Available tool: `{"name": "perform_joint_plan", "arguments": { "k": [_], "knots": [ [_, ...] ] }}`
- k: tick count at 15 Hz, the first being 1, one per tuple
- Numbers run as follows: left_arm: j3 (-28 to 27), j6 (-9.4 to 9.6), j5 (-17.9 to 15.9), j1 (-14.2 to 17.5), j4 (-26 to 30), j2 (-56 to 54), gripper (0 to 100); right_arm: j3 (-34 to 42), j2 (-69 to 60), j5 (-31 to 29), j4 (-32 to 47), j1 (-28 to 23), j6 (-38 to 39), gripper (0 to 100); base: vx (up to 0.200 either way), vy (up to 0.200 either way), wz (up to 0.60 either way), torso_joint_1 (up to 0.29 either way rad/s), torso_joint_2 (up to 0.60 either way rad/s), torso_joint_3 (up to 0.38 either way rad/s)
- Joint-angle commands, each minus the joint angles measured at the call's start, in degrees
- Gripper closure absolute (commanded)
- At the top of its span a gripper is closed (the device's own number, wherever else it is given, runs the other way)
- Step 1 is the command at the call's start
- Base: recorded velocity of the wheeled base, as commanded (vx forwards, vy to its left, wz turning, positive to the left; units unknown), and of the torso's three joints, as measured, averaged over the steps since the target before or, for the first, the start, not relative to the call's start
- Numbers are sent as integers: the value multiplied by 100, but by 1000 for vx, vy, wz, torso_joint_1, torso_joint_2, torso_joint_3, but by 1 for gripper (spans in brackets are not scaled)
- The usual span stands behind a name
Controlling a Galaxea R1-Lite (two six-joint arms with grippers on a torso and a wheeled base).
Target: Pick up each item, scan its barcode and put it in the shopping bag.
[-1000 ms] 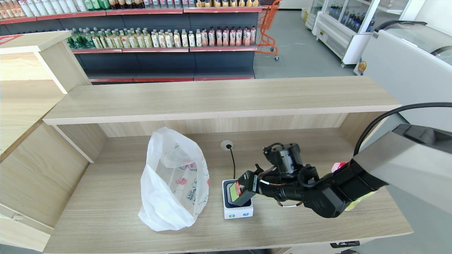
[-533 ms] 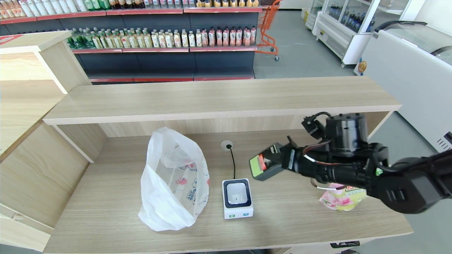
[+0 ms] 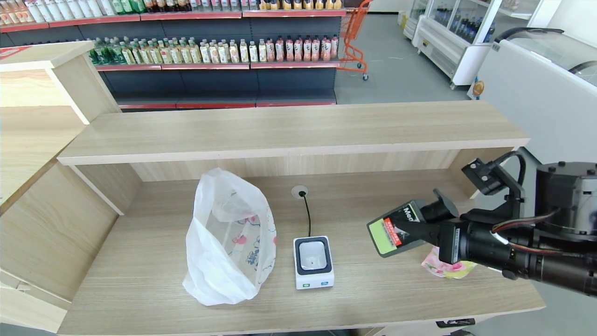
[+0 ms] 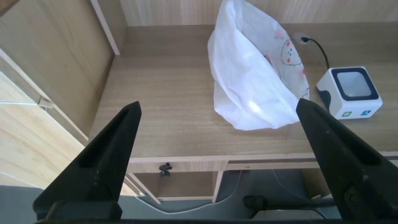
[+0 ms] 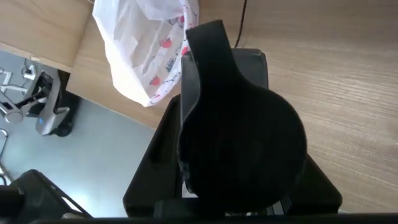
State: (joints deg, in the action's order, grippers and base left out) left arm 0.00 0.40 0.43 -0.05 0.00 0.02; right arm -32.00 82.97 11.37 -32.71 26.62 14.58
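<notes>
Right claw (image 3: 421,224) holds the box (image 3: 391,232), green labelled face toward shopping bag (image 3: 227,242).

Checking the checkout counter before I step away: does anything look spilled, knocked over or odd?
Nothing stands out. The shopping bag stands open, the scanner sits upright, and the right hand holds a dark box above the counter.

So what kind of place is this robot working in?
Most likely a convenience store or small supermarket checkout: shelves of bottled drinks stand behind a wooden counter, which holds a barcode scanner beside a shopping bag.
</notes>
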Motion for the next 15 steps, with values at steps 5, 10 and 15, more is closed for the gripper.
{"name": "perform_joint_plan", "arguments": {
  "k": [5,10,15],
  "knots": [
    [0,-31,1,-4,0,-2,0,212,-255,-12,-8,18,98,100,-120,0,0,7,3,0],
    [0,-23,1,-4,0,-2,0,326,-273,-12,-16,27,493,100,0,40,0,4,1,0],
    [0,-49,1,-4,0,-2,0,256,-185,-12,19,18,897,100,0,200,0,10,7,1]
  ]
}}
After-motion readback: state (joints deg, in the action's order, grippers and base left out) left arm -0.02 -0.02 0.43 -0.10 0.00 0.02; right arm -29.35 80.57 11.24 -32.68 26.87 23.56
